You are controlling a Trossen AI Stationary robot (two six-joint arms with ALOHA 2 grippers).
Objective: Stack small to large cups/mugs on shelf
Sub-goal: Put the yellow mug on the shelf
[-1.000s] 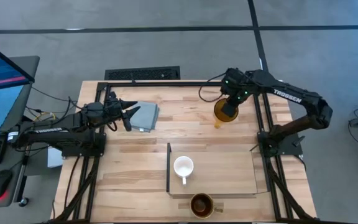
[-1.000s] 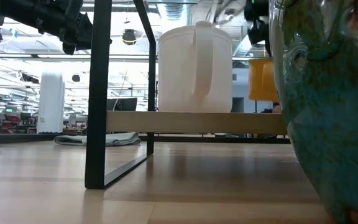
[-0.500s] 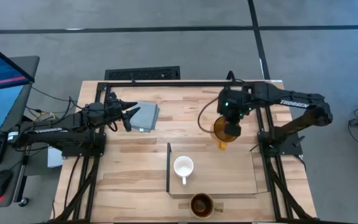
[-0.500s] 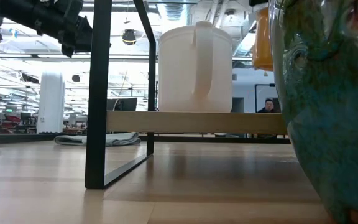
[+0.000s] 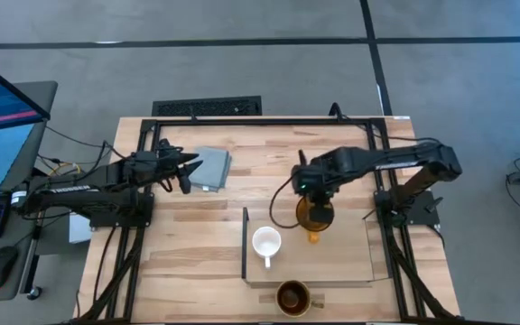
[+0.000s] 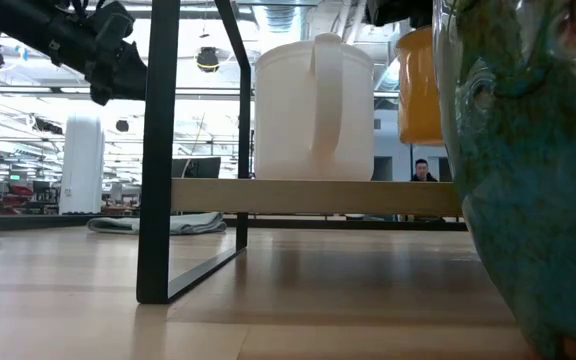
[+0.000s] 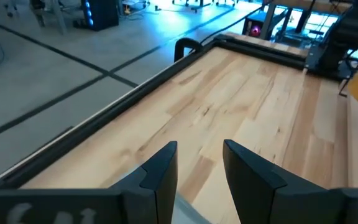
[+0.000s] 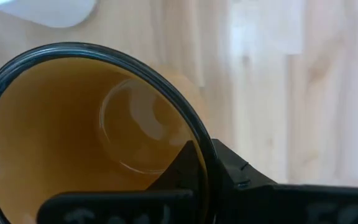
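Right arm [image 5: 368, 164] outstretched; amber mug [image 5: 314, 215] gripped

Table [image 5: 197, 226] top was light wood in planks with visible grain and a smooth, faintly sheened finish. The shelf [image 5: 341, 253] was pale wood, smooth, with a thin dark matt open frame as its leg. The white mug [image 5: 266, 242] looked smooth and glossy, ceramic-like. The yellow-amber mug [image 5: 314, 215] appeared translucent and glossy, with a dark shiny rim. The dark teal-green mug [image 5: 292, 297] looked glossy. The folded cloth [image 5: 211, 169] was grey-blue fabric, matt. Both arms were dark and matt.
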